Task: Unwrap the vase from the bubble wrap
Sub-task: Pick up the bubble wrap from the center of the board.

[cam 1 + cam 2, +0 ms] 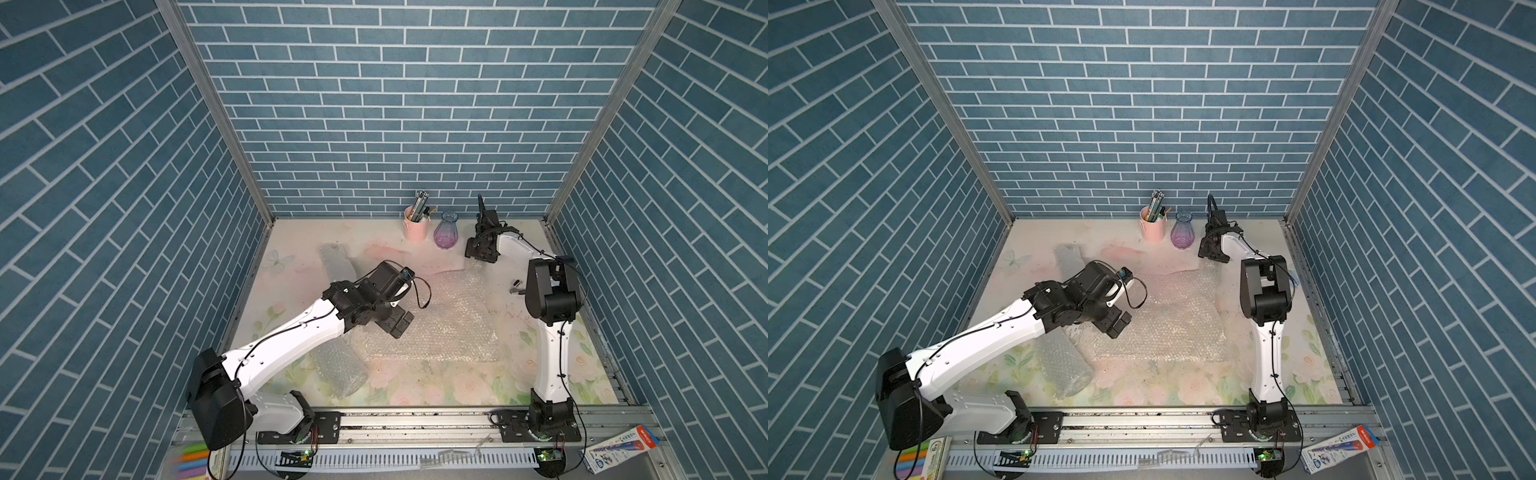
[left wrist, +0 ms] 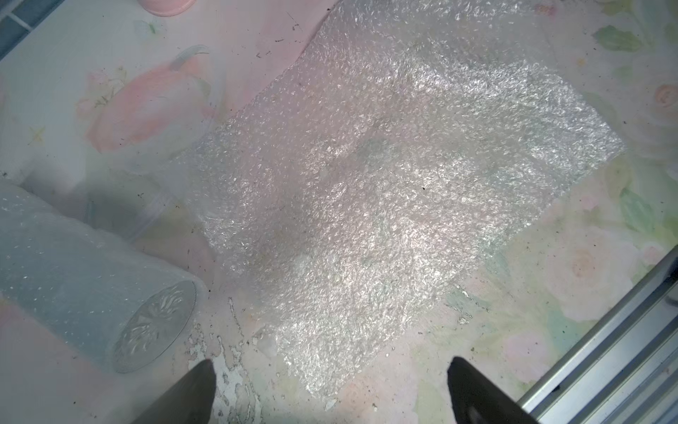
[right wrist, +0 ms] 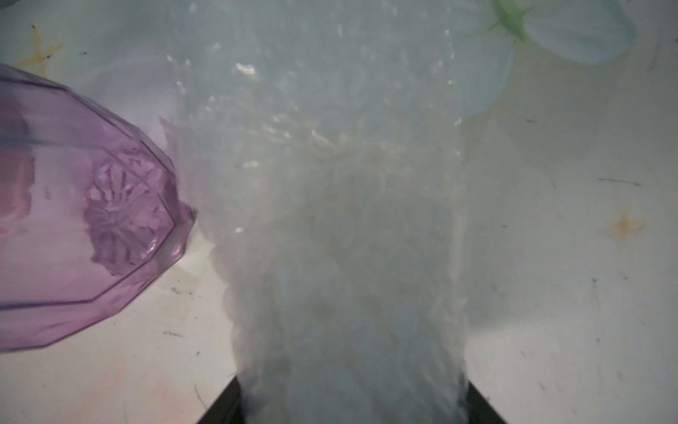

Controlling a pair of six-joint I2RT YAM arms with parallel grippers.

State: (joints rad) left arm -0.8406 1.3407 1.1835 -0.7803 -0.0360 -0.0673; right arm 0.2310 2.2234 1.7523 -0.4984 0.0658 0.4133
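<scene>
Finds left pincer (image 2: pixel 330 367) gaping, empty; right pincer (image 3: pixel 352 385) astride clear bubble wrap sheet (image 3: pixel 330 183), hold uncertain. Could topple adjacent purple glass vase (image 3: pixel 91 220).

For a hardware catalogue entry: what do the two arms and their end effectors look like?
Left arm and right arm: smooth white shells, boxy black joints, thin black cables running along them. Left end effector and right end effector: black, blocky.

Purple vase (image 3: pixel 73 220): cut off by the right wrist view's edge.
Bubble wrap (image 3: pixel 348 183): blurred there, running out of frame between the right end effector's (image 3: pixel 354 400) fingers; grip unclear.
Wrapped roll (image 2: pixel 73 275): cropped in the left wrist view.
Pink cup (image 2: pixel 167 5): only a sliver shows.
</scene>
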